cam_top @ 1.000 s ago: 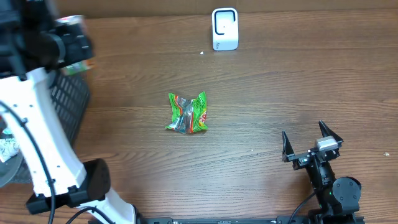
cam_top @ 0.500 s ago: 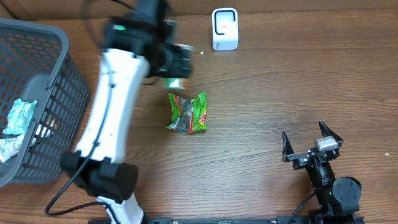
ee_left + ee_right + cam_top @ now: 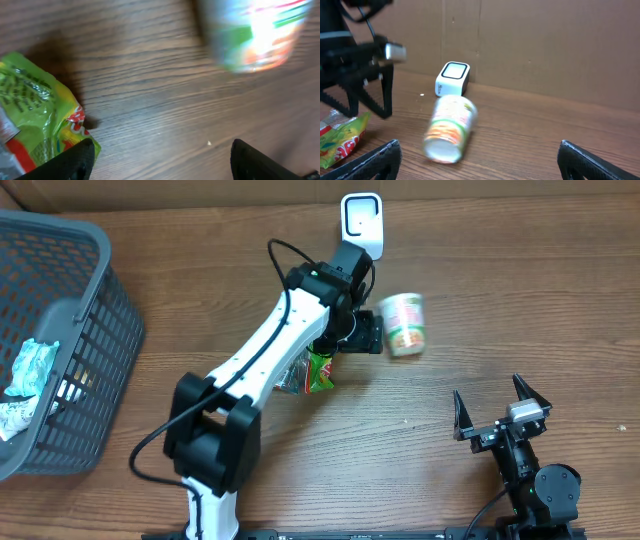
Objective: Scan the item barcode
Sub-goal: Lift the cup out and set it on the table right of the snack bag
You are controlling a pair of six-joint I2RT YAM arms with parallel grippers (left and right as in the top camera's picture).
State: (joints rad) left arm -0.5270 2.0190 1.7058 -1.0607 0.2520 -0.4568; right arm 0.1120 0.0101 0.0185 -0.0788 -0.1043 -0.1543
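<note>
**Cup on its side by the scanner, left claw spread, scan not done**

Cup (image 3: 405, 325) lying on the wood, just right of left gripper (image 3: 368, 336), near the scanner (image 3: 361, 225) but apart from it. Smeared in the overhead and left wrist views, so probably in motion; a guess only. Left fingers (image 3: 75, 160) spread wide, nothing between them, cup ahead of them and untouched. Placement makes sense: close to the scanner, inside left-arm reach, far from the basket (image 3: 60, 330). Green snack packet (image 3: 320, 370) under the left arm, right beside one finger. Right gripper (image 3: 500, 415) well apart near the table edge, jaws wide and empty; looks like standby.

Right wrist view adds what overhead can't: cup flat on its side, one round end toward that camera, scanner standing just behind it. Left wrist view alone confirms the empty gap between the fingers. Barcode not readable in any view.
</note>
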